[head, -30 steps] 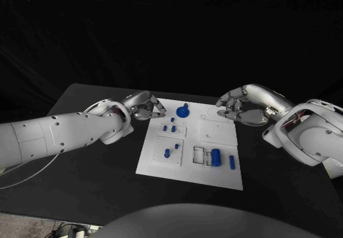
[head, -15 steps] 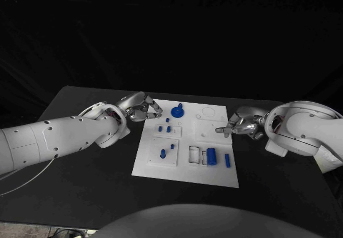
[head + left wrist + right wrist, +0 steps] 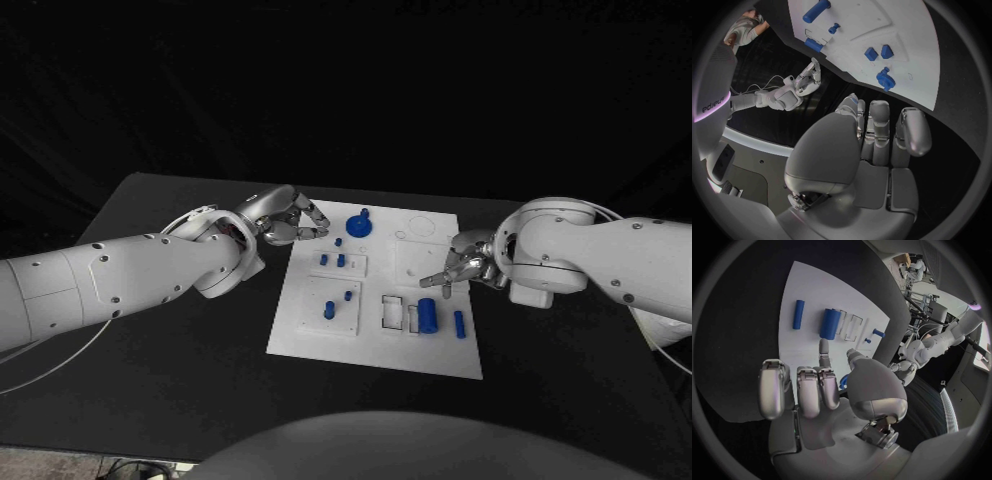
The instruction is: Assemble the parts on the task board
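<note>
The white task board lies mid-table, also in the left wrist view and the right wrist view. On it are a blue gear-like part, small blue pegs, a thick blue cylinder and a thin blue cylinder. My left hand hovers at the board's far left corner, fingers curled in and holding nothing. My right hand is over the board's right edge, one finger stretched toward the thick cylinder, holding nothing.
Two more small blue parts sit in a recessed panel at the board's left. An empty rectangular slot lies beside the thick cylinder. The black table extends on both sides of the board.
My right hand has come from the board's far right corner toward me along the right edge and now reaches over the board. My left hand has stayed in place.
</note>
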Action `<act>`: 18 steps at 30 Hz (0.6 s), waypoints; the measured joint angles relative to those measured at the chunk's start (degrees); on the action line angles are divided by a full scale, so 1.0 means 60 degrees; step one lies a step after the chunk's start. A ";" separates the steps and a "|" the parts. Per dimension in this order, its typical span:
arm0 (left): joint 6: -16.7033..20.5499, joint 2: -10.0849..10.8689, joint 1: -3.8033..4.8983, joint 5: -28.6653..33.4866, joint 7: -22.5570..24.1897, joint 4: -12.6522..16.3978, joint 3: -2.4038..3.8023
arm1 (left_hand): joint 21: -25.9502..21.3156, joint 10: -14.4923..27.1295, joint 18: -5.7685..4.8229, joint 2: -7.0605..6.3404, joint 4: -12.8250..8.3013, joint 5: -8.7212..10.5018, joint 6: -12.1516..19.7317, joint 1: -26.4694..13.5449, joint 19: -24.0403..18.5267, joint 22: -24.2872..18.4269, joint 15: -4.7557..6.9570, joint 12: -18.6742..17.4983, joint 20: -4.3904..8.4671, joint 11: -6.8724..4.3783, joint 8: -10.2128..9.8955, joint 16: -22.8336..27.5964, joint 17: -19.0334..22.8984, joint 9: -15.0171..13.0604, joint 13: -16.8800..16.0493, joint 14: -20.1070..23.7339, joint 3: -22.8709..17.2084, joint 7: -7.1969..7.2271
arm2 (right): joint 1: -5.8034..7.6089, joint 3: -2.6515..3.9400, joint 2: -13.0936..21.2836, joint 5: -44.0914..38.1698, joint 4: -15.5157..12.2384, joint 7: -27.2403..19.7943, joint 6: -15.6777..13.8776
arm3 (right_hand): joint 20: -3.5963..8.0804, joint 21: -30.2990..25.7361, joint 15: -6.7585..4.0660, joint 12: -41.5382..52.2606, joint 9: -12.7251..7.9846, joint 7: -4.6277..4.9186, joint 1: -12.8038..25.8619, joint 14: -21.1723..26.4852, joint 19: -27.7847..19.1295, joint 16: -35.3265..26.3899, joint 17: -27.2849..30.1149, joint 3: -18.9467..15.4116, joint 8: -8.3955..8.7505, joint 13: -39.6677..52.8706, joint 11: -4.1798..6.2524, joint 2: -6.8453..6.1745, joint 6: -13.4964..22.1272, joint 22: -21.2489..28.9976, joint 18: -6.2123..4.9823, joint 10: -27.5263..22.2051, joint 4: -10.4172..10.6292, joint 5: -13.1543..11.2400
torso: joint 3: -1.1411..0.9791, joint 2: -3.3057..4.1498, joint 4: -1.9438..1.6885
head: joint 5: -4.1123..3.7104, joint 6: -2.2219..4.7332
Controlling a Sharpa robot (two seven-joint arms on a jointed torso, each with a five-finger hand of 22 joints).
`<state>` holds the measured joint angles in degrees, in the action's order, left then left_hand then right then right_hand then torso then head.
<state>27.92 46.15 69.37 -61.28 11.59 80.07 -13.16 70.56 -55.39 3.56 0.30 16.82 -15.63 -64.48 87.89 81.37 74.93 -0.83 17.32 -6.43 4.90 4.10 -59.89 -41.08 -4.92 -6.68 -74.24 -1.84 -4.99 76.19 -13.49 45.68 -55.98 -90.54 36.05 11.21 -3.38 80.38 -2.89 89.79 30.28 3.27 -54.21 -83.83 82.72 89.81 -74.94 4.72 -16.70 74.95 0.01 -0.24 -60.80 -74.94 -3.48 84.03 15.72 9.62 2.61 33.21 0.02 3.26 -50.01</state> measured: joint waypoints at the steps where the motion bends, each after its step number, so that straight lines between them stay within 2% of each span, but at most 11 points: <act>1: 0.0000 0.0002 0.0000 0.0001 0.0000 0.0001 0.0000 | 0.0000 0.0000 0.0000 0.0000 0.0000 0.0000 0.0000 0.0000 0.0000 0.0000 0.0000 0.0000 0.0000 0.0000 0.0000 0.0000 0.0000 0.0000 0.0000 0.0000 0.0000 0.0000 | -0.0035 -0.0001 -0.0092 -0.0008 0.0077 0.0038 0.0095 | 0.0000 0.0000 0.0000 0.0000 -0.0019 0.0000 0.0000 0.0000 0.0000 0.0000 0.0000 -0.0009 0.0017 -0.0001 0.0000 0.0000 0.0000 0.0000 -0.0001 0.0000 -0.0009 -0.0046 | 0.0001 0.0000 0.0001 | 0.0004 0.0000; 7: -0.0002 -0.0003 0.0000 0.0005 0.0000 0.0004 0.0000 | 0.0000 0.0000 -0.0001 0.0000 0.0000 0.0000 0.0000 0.0000 0.0000 -0.0001 0.0000 0.0000 0.0000 0.0000 0.0000 0.0000 0.0001 0.0000 0.0000 0.0000 -0.0055 0.0000 | -0.0217 -0.0001 -0.0461 -0.0050 0.0429 0.0213 0.0518 | 0.0000 0.0000 -0.0034 0.0000 -0.0045 -0.0030 0.0000 -0.0034 0.0000 0.0000 0.0001 -0.0049 0.0062 -0.0002 0.0000 0.0000 -0.0030 0.0001 0.0000 0.0000 -0.0049 -0.0073 | -0.0001 0.0000 0.0006 | 0.0007 0.0000; 9: -0.0004 -0.0015 0.0000 0.0006 -0.0001 0.0003 0.0000 | 0.0000 0.0000 0.0000 0.0000 0.0000 0.0000 0.0000 0.0000 0.0000 -0.0001 0.0000 0.0000 0.0000 0.0000 0.0000 0.0000 0.0001 0.0000 0.0000 0.0000 -0.0055 0.0000 | -0.0260 0.0000 -0.0553 -0.0063 0.0524 0.0256 0.0626 | 0.0000 0.0000 -0.0034 0.0000 -0.0083 -0.0030 0.0032 -0.0034 -0.0001 0.0000 0.0001 -0.0089 0.0190 -0.0002 0.0000 -0.0032 -0.0030 0.0001 -0.0001 0.0000 -0.0089 -0.0126 | -0.0001 0.0000 0.0008 | 0.0007 0.0000; 13: -0.0007 -0.0044 -0.0001 0.0008 -0.0004 -0.0004 0.0000 | 0.0000 -0.0002 0.0000 0.0000 0.0000 0.0000 -0.0003 0.0000 0.0000 -0.0001 0.0000 0.0000 0.0000 0.0002 0.0000 0.0000 0.0001 0.0000 -0.0001 0.0000 -0.0055 -0.0002 | -0.0369 0.0003 -0.0686 -0.0075 0.0692 0.0316 0.0790 | 0.0006 -0.0114 -0.0034 -0.0001 -0.0194 0.0126 0.0053 -0.0034 -0.0066 0.0000 0.0001 -0.0141 0.0496 -0.0002 0.0000 -0.0053 0.0127 0.0002 -0.0001 0.0000 -0.0141 -0.0238 | 0.0001 0.0000 0.0014 | -0.0015 0.0000; 18: -0.0012 -0.0055 -0.0001 0.0010 -0.0009 -0.0006 0.0000 | 0.0000 -0.0035 0.0000 0.0000 0.0000 0.0000 -0.0035 0.0000 0.0000 -0.0001 0.0000 0.0000 0.0000 0.0034 0.0000 0.0000 0.0001 0.0000 -0.0001 0.0000 -0.0054 -0.0035 | -0.0506 0.0002 -0.0789 -0.0076 0.0844 0.0363 0.0920 | -0.0040 -0.0178 -0.0031 -0.0001 -0.0273 0.0187 0.0088 -0.0031 -0.0114 0.0000 0.0002 -0.0168 0.0700 -0.0003 0.0000 -0.0088 0.0292 0.0002 -0.0001 0.0000 -0.0168 -0.0238 | 0.0001 -0.0004 0.0010 | -0.0015 0.0000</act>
<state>27.85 45.83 69.37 -61.22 11.54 80.03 -13.16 70.56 -55.60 3.56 0.30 16.81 -15.63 -64.69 87.89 81.37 74.92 -0.82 17.32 -6.43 5.11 4.10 -59.89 -41.07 -4.92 -6.69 -74.24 -2.17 -5.20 73.15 -13.48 40.95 -56.43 -85.48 38.23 16.73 -3.62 79.32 -3.07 89.79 28.64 4.39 -53.68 -84.02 82.03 89.81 -74.93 3.72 -12.49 74.94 0.00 -0.77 -59.05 -74.93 -3.48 84.03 14.71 8.19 2.62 33.19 0.08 3.18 -50.01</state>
